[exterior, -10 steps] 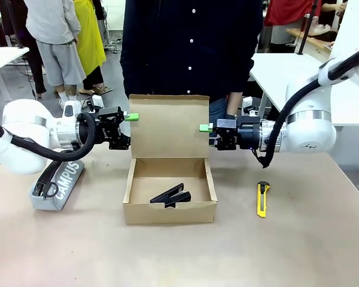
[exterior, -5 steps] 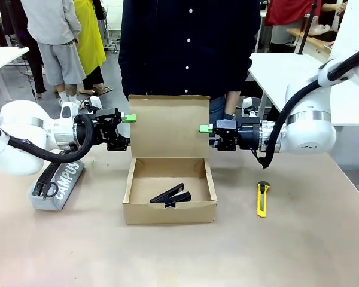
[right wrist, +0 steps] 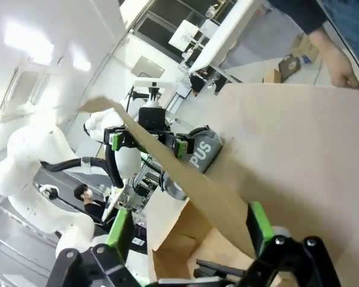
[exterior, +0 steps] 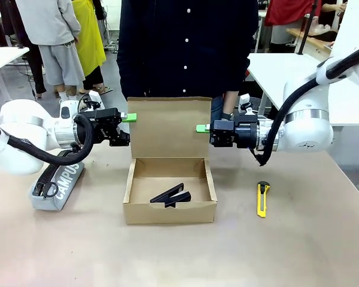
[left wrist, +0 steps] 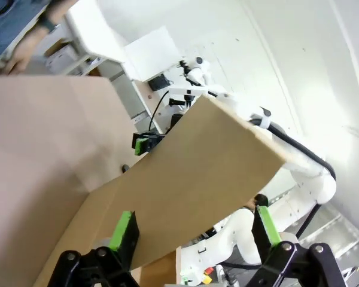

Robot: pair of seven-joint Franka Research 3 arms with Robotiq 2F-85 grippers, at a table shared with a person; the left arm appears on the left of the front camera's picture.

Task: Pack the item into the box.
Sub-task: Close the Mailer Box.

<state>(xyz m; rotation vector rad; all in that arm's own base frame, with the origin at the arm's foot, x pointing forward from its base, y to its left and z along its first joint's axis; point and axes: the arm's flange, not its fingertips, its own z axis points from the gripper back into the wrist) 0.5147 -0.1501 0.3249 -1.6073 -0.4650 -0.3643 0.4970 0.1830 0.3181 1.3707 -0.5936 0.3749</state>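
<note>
Black item (exterior: 170,195) inside box (exterior: 167,213), centred between side edges of tabletop (exterior: 299,251); lid flap (exterior: 170,128) upright. Spread: left fingers (left wrist: 124,230), right fingers (right wrist: 258,224) (each pair straddles a flap side edge).

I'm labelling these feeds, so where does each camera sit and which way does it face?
Front: fixed on the robot's side, facing across the table at the person; left gripper and right gripper flank the raised lid.
Left wrist: on the left arm, looking along its open fingers at the lid; right gripper beyond.
Right wrist: on the right arm, looking along its open fingers at the lid; left gripper beyond.
Shared: both wrist views show the lid and the opposite gripper.
</note>
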